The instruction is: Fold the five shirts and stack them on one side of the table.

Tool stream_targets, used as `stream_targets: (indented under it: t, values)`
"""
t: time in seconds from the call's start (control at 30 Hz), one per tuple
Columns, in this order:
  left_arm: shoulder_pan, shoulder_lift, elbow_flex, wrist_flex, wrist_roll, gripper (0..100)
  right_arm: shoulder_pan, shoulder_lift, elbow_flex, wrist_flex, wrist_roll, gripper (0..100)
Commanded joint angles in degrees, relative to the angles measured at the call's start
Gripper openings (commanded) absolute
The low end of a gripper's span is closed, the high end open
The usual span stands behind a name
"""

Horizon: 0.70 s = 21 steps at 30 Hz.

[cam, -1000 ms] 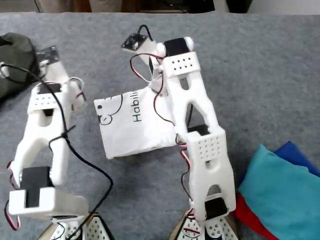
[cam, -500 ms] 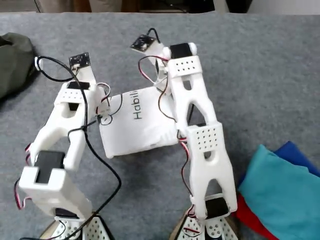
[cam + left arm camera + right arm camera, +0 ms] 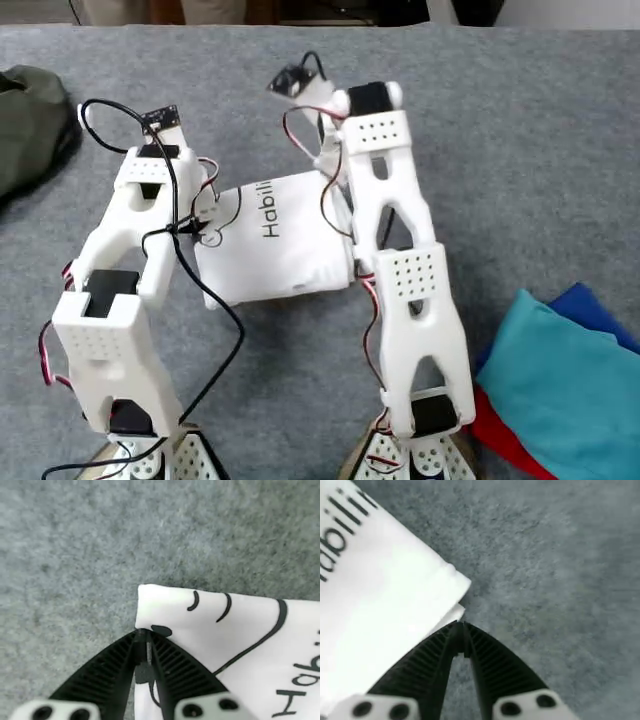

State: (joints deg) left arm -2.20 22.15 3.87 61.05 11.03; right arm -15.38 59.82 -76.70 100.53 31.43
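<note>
A folded white shirt (image 3: 275,240) with black print lies mid-table between the two arms. My left gripper (image 3: 205,218) is at its left edge. In the left wrist view the black fingers (image 3: 165,662) are shut, with the left gripper (image 3: 143,636) resting on the white shirt (image 3: 220,625) at its edge near a corner. My right gripper (image 3: 335,190) is at the shirt's far right corner. The right wrist view shows the right gripper (image 3: 460,629) shut with its tips in the air by the corner of the white shirt (image 3: 385,595). A shadow shows under the shirt's near edge.
A stack of folded shirts sits at the near right: teal (image 3: 560,385) on top, blue (image 3: 595,305) and red (image 3: 495,425) below. A dark green garment (image 3: 25,125) lies crumpled at the far left. Grey cloth covers the table (image 3: 520,140), with free room at the far right.
The left arm swung in from the left and its gripper came onto the white shirt's left edge. The shirt shifted slightly. The right arm barely moved.
</note>
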Motion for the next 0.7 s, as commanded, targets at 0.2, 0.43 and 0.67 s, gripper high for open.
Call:
stream_targets:
  t: [0.2,0.43,0.67]
  values:
    - [-1.6,-15.3,3.8,-0.2,0.4,2,0.3,-27.6,18.9,1.9,-4.8,0.5]
    - [-1.8,-26.2,12.4,0.2,-0.1,2,-2.4,-51.1,50.6,1.1,-8.4,0.5]
    - [-2.1,-32.1,21.7,-5.9,-0.1,2,-2.5,-55.9,68.4,1.0,-11.9,0.9]
